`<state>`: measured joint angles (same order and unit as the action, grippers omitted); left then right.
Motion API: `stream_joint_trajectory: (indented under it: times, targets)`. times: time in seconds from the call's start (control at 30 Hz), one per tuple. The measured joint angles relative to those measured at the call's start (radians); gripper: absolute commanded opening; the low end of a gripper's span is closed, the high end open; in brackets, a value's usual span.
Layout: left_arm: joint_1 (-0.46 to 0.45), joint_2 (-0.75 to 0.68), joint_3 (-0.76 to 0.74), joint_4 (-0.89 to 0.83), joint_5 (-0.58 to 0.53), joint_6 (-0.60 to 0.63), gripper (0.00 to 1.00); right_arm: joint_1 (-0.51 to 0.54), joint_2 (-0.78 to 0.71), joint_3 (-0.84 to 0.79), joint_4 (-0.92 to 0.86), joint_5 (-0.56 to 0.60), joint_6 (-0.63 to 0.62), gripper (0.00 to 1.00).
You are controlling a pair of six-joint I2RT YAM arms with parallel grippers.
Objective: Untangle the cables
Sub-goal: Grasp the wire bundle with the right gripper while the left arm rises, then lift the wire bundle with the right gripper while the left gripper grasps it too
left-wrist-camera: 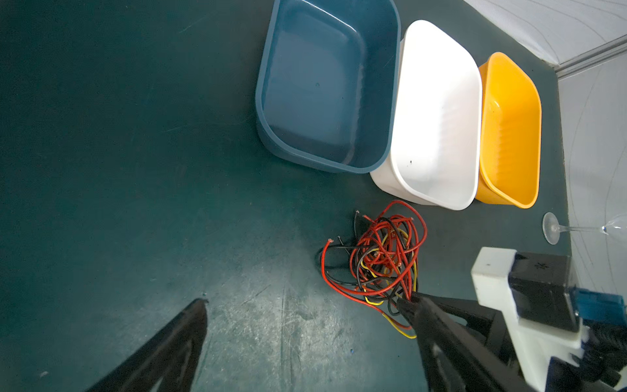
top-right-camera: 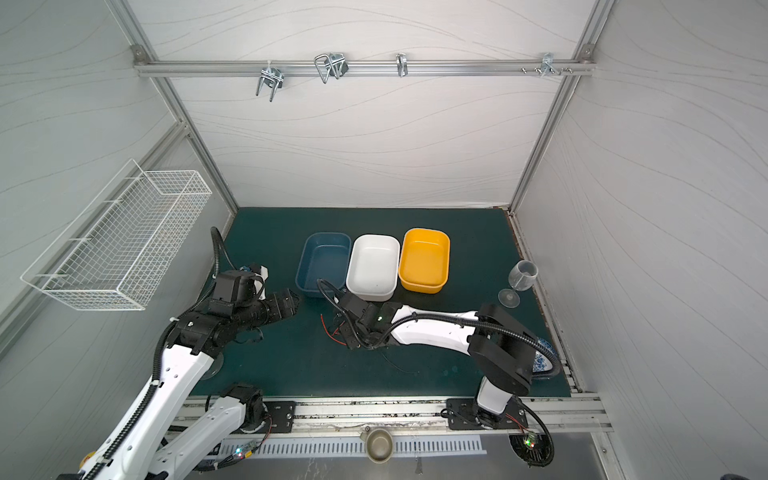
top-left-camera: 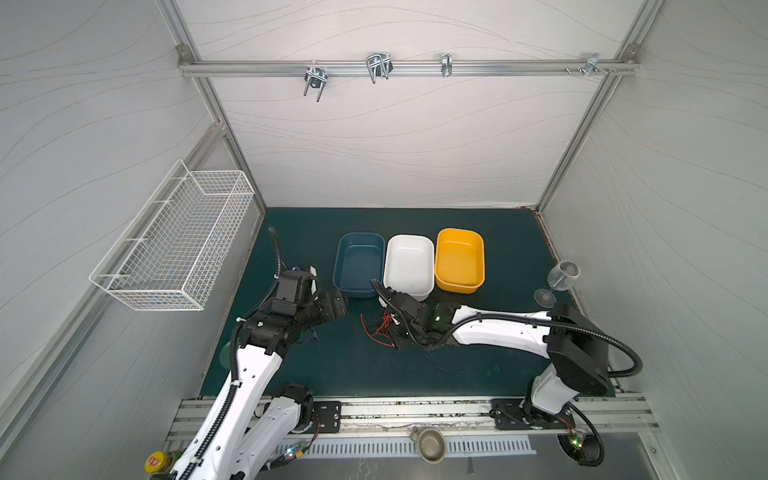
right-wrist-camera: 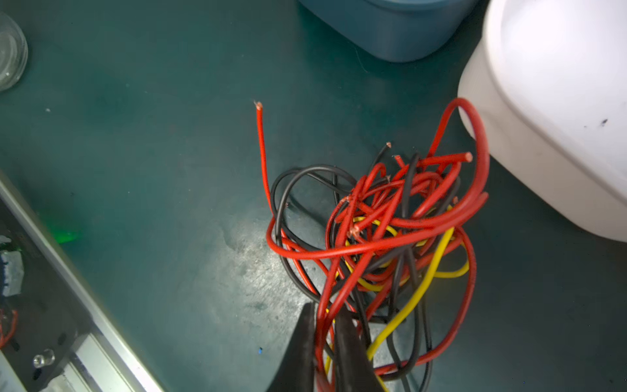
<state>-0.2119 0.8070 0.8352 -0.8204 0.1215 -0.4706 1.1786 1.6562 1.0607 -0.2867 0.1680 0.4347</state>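
The right gripper (right-wrist-camera: 324,317) is clamping its fingers (right-wrist-camera: 302,349) together on red and yellow strands at the edge of the cables (right-wrist-camera: 390,230). The cables are sitting in one knot of red, black and yellow on the green bench (right-wrist-camera: 152,169). The knot is lying just beside the white bin (right-wrist-camera: 559,101) and near the blue bin (right-wrist-camera: 390,27), on the camera side of both in both top views. One red end is sticking out alone over bare bench, and one black strand is trailing out from under the right arm. The left gripper (left-wrist-camera: 305,302) is hovering to the left of the knot with its fingers wide apart, holding nothing. Whether a finger is touching the strands, I cannot tell. The yellow bin (top-left-camera: 459,259) is standing against the white one. A glass (top-left-camera: 563,276) is lying on its side near the right wall.
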Motion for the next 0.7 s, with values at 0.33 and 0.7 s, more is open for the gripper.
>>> stream_joint_trajectory:
  times: [0.33, 0.7]
  targets:
    - [-0.002, 0.028, 0.000, 0.002, 0.024, 0.005, 0.96, 0.000, -0.037, -0.008, -0.011, 0.004, -0.006, 0.00]
    - [-0.025, 0.108, 0.000, 0.007, 0.079, 0.007, 0.93, -0.024, -0.281, -0.114, 0.009, -0.092, -0.044, 0.00]
